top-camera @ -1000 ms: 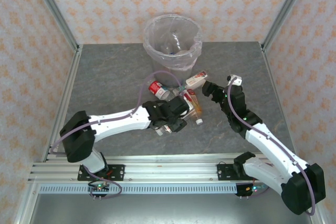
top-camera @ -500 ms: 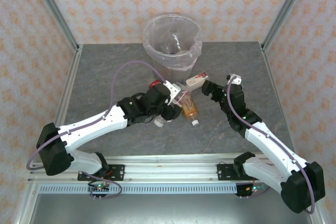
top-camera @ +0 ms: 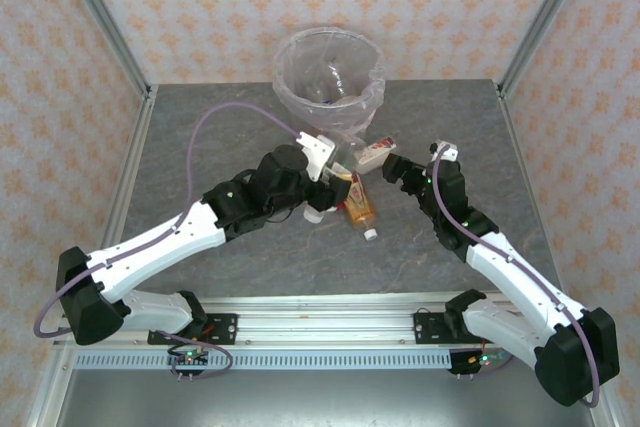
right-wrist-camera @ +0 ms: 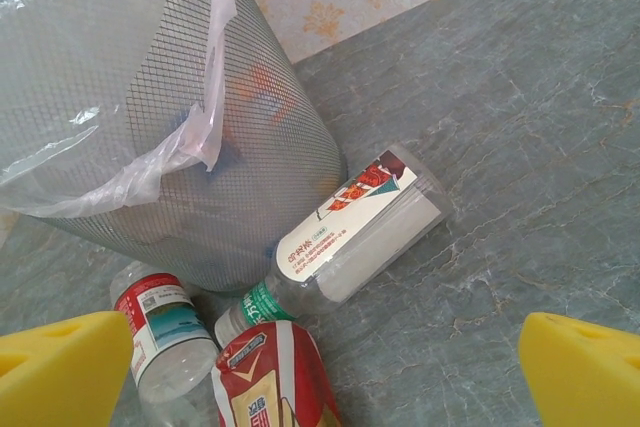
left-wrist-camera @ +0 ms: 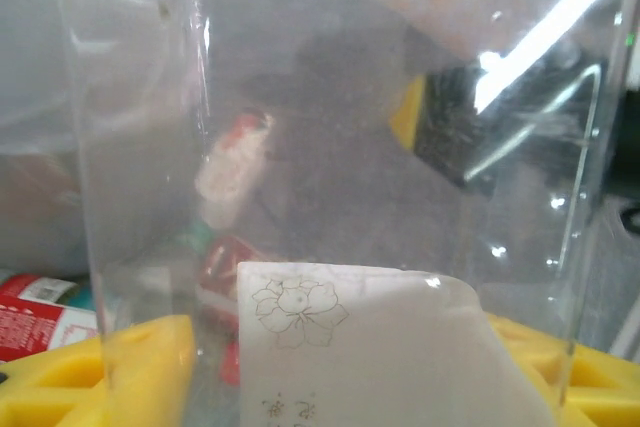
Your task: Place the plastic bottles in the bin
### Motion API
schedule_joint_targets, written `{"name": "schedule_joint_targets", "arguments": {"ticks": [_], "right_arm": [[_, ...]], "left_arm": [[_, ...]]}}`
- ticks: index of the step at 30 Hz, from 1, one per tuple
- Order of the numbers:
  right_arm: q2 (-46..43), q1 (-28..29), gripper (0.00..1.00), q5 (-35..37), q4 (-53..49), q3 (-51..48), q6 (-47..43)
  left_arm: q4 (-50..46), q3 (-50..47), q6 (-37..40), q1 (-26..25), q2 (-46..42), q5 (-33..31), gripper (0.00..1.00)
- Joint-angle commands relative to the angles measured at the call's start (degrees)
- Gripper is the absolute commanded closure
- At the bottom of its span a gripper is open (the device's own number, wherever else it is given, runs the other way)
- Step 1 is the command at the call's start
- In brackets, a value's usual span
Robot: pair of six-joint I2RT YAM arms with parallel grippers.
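left hand [left-wrist-camera: 345, 382] holding bottle [left-wrist-camera: 380, 332], others [right-wrist-camera: 355, 222] by bin [right-wrist-camera: 150, 127]

The right gripper [right-wrist-camera: 322, 372] has its two yellow fingers [right-wrist-camera: 60, 367] held far apart. Between them lies a red-label bottle [right-wrist-camera: 268, 379]. A bottle with a red and blue label [right-wrist-camera: 165, 332] sits by the left finger. Just ahead, a white-label bottle with a green cap [right-wrist-camera: 350, 232] lies against the mesh bin [right-wrist-camera: 150, 147].
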Motion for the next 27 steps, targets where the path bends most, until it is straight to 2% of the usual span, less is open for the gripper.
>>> {"name": "schedule_joint_targets", "arguments": {"ticks": [1,8,14,21,27], "right_arm": [[-0.30,0.00,0.01,-0.19,1.42,1.67,0.39],[-0.56,0.03,0.01,-0.23,1.57,1.32,0.44],[-2.21,-0.03,0.01,-0.51,2.60,-0.01,0.38],[-6.48,-0.02,0.01,0.90,2.06,-1.66,-0.42],[-7.93,-0.03,0.01,1.18,0.87,-2.54,-0.13]], "left_arm": [[2.64,4.74,-1.88,0.34,1.50,-9.04,1.00],[6.84,10.74,1.85,0.41,5.10,-12.92,1.00],[8.82,18.96,0.12,0.97,12.37,-29.28,1.00],[5.92,33.22,-3.30,5.75,21.74,-27.27,1.00],[7.30,44.39,1.06,8.53,30.41,-30.08,1.00]]}}
